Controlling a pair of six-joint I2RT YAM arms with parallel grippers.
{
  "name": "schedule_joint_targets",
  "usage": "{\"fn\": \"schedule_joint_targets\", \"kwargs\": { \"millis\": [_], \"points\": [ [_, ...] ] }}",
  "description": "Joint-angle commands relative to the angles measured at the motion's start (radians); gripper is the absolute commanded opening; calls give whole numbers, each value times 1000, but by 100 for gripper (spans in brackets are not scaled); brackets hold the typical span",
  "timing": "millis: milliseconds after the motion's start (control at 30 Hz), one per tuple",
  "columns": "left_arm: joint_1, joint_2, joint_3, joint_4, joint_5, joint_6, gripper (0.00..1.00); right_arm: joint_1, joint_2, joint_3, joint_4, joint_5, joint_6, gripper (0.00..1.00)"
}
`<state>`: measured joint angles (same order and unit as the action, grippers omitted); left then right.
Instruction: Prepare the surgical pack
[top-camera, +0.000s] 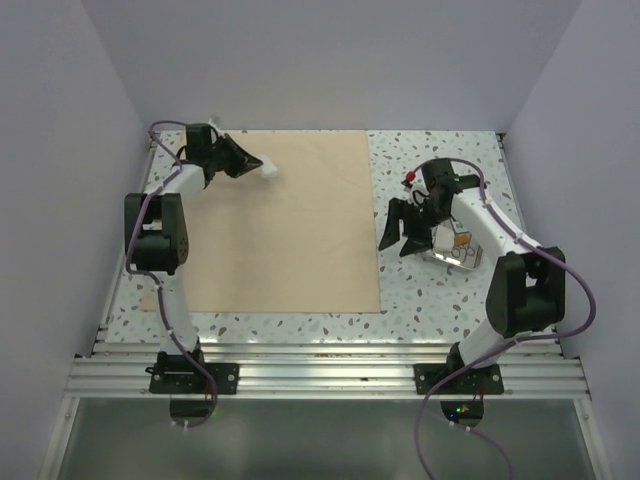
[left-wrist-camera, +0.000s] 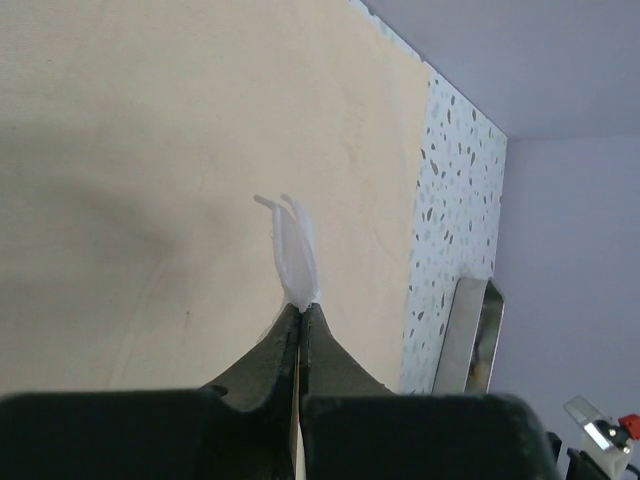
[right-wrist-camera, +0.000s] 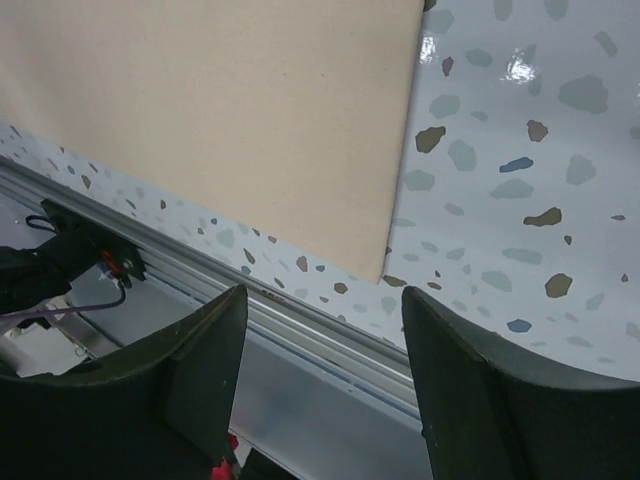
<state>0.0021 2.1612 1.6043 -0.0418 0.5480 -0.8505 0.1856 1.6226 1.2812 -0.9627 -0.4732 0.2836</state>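
Note:
The big tan sheet (top-camera: 280, 225) lies flat on the speckled table; it fills most of the left wrist view (left-wrist-camera: 150, 150) and shows in the right wrist view (right-wrist-camera: 230, 110). My left gripper (top-camera: 258, 166) is over the sheet near the middle of its far edge, shut on a white gauze square (left-wrist-camera: 296, 245) that sticks out past its tips (top-camera: 268, 171). My right gripper (top-camera: 400, 238) is open and empty, just right of the sheet's right edge. The shiny steel tray (top-camera: 455, 248) sits under my right arm with small packets inside; its rim shows in the left wrist view (left-wrist-camera: 470, 335).
A small red-tipped part sits on the right gripper's wrist. The metal rail (top-camera: 320, 372) runs along the near edge. Walls close in the table on three sides.

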Motion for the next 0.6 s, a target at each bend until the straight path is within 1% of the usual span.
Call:
{"fn": "schedule_joint_targets", "kwargs": {
  "millis": [0, 133, 167, 200, 267, 300, 367, 400, 433, 467, 500, 567],
  "points": [
    [-37, -113, -46, -35, 39, 115, 0, 15, 16, 59, 38, -76, -3, 68],
    [-79, -204, -121, -47, 92, 186, 0, 28, 39, 89, 77, -163, 22, 73],
    [-99, -245, -141, -55, 114, 205, 0, 34, 46, 101, 88, -217, 31, 75],
    [-108, -267, -183, -62, 127, 235, 0, 38, 51, 109, 110, -238, 37, 75],
    [-132, -348, -240, -61, 174, 258, 0, 58, 68, 127, 134, -312, 52, 80],
    [-140, -377, -307, -46, 191, 275, 0, 66, 75, 133, 159, -336, 55, 84],
    [-155, -472, -412, -30, 243, 301, 0, 92, 82, 148, 206, -407, 78, 88],
    [-159, -507, -444, -24, 256, 307, 0, 100, 83, 153, 223, -427, 86, 90],
    [-159, -573, -480, -12, 292, 309, 0, 112, 83, 156, 238, -442, 98, 95],
    [-159, -605, -541, 6, 306, 307, 0, 118, 80, 164, 260, -458, 98, 96],
    [-160, -663, -566, 6, 338, 312, 0, 127, 74, 162, 272, -479, 100, 99],
    [-162, -716, -628, 10, 369, 308, 0, 140, 66, 161, 307, -511, 103, 99]
  ]
}}
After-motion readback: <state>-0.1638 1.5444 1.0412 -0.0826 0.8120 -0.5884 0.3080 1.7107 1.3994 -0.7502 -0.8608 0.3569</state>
